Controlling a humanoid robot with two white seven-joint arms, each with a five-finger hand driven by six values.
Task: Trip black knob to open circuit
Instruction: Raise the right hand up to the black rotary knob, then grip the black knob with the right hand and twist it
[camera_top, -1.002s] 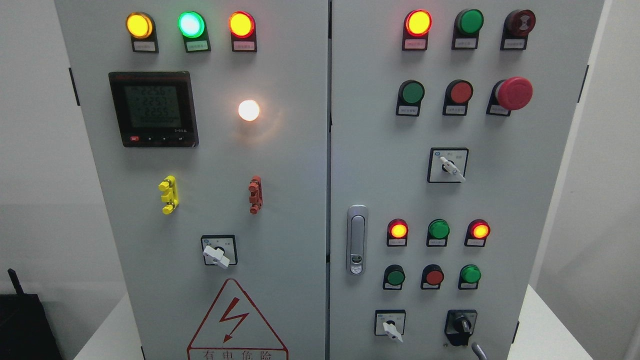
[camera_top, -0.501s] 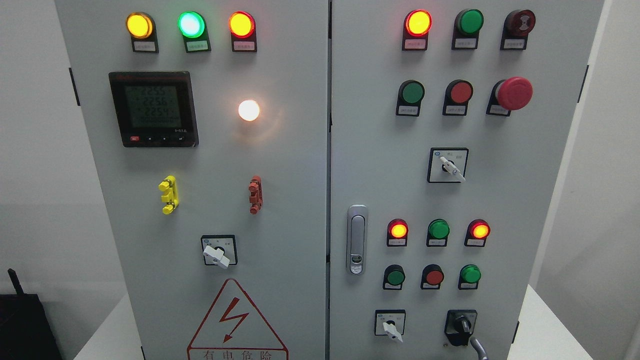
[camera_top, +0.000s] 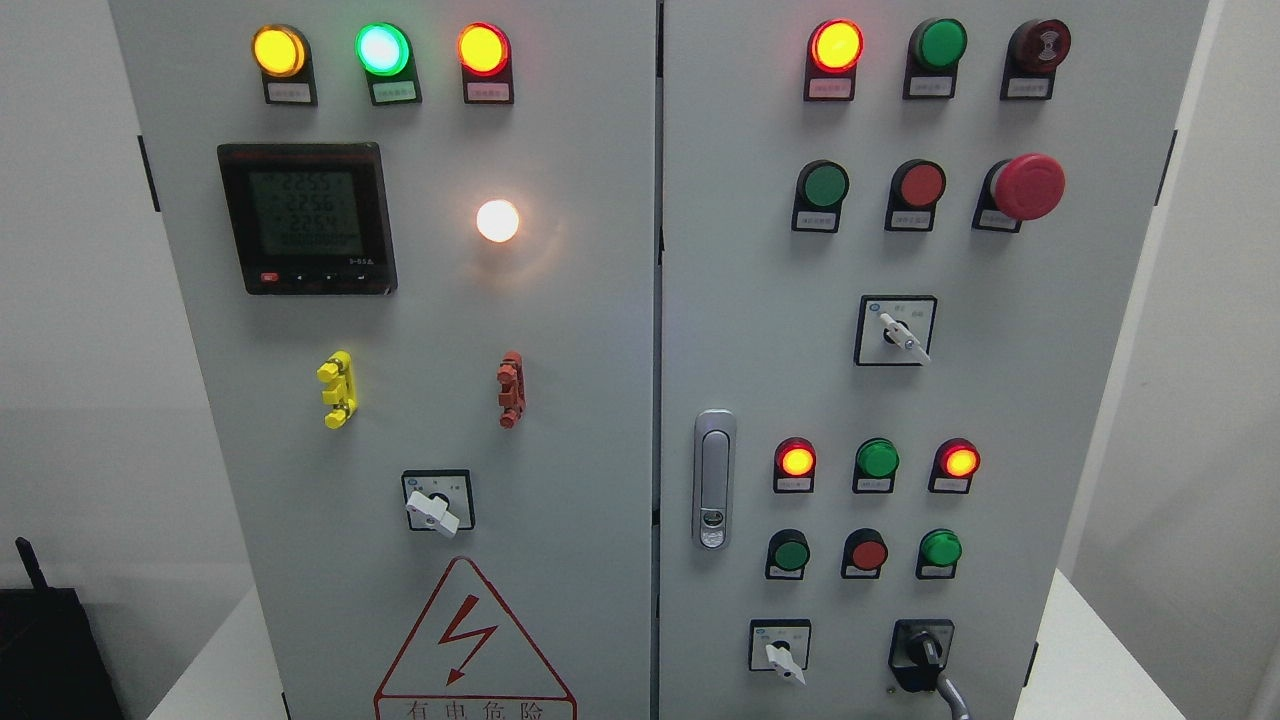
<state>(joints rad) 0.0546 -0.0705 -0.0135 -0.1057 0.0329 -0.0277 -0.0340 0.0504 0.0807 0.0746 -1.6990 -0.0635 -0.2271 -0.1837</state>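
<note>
The black knob (camera_top: 922, 652) sits at the lower right of the grey cabinet's right door (camera_top: 760, 330), with its handle standing nearly upright. A thin grey part of my right hand (camera_top: 955, 697) rises from the bottom edge and reaches the knob's lower right corner. The rest of that hand is below the picture. My left hand is out of view.
A white selector switch (camera_top: 782, 655) sits just left of the knob. Above it are rows of red and green lamps and buttons, a door latch (camera_top: 714, 480) and a red mushroom button (camera_top: 1025, 186). A black object (camera_top: 45, 640) stands at the lower left.
The grey part of my right hand has risen from the bottom edge up and left to the knob's lower right corner. The meter digits changed.
</note>
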